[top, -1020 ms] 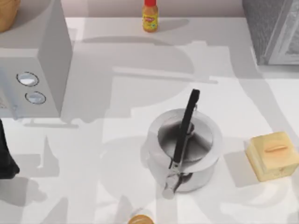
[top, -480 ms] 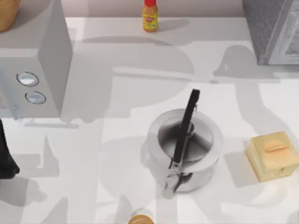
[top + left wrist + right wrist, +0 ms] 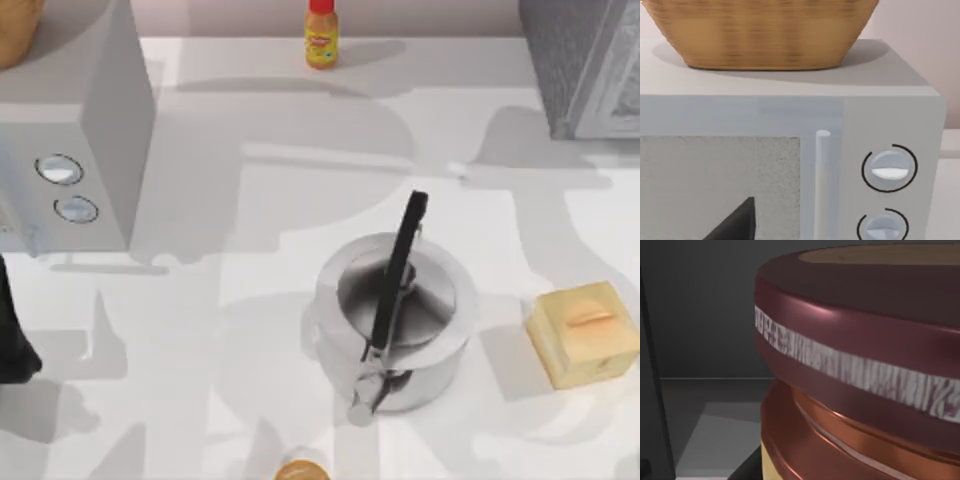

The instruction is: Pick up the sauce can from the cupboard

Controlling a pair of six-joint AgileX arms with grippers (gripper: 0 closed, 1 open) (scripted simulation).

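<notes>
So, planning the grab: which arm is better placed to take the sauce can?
Right, probably: its wrist camera sits close against the dark-brown-lidded sauce can in a dark interior. The left wrist faces the light-grey two-knob box.

Pot [image 3: 392,325] sits mid-table, a block [image 3: 585,333] to its right. Far back stands the bottle [image 3: 321,35]. The cupboard [image 3: 585,65] fills the back right corner; the knobbed box [image 3: 75,140] stands left, a basket [image 3: 762,32] on top.

Left arm [image 3: 12,335] parked at left edge of top view, mid-height, dark link reaching in from frame border. Dark tip of left gripper [image 3: 735,222] pokes up from lower edge of left wrist view.
</notes>
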